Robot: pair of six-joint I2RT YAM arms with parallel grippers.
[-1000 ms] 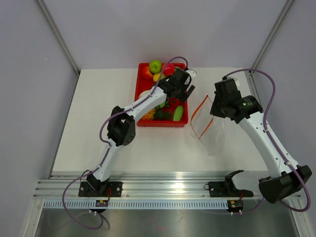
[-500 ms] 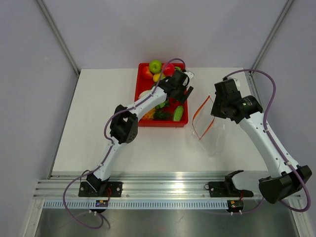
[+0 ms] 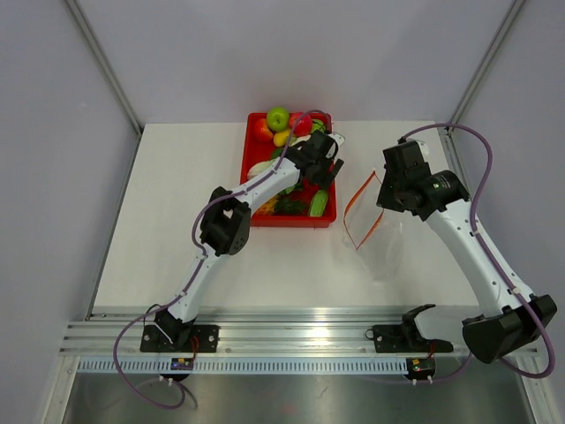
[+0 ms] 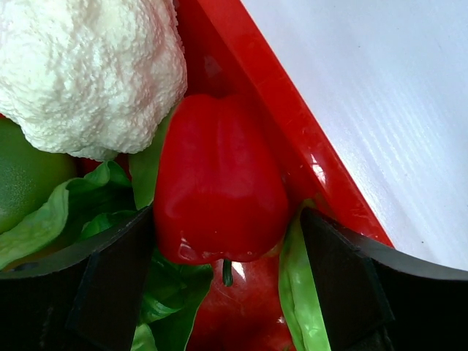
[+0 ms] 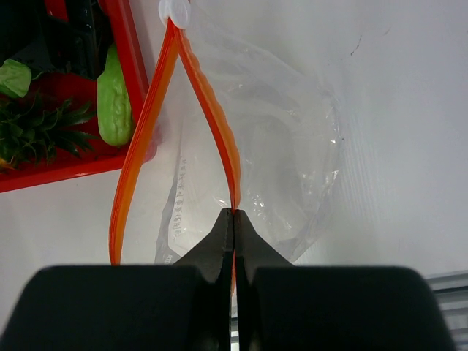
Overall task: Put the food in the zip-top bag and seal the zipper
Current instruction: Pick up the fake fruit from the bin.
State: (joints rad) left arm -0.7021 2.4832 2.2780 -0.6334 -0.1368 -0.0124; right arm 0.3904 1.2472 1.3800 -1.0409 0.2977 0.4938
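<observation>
Two white arms reach over a white desk [image 3: 177, 221] boxed in by pale grey walls [image 3: 309, 53], with slanting metal posts [image 3: 101, 62] in the upper corners of the top view and a ribbed aluminium rail [image 3: 291, 340] along the bottom edge. Faint print on the clear crinkly plastic pouch [image 5: 285, 146] is too small to read. At upper centre sits a red rectangular tray [image 3: 291, 223], and the left claw [image 4: 227, 234] hangs low inside it with its fingers spread wide on either side of a glossy red pepper-shaped toy [image 4: 219, 183]; whether the pads touch it cannot be told. A white bumpy cauliflower [image 4: 88, 73] fills the upper left of that view, with green lettuce leaves [image 4: 95, 205] beneath. A short green cucumber piece [image 5: 113, 102] lies at the tray's right end. Just right of the tray lies the pouch, where the right claw [image 5: 234, 216] is pinched tight on one side of the orange-red zipper strip [image 5: 212, 110], the other side bowing away to the left.
</observation>
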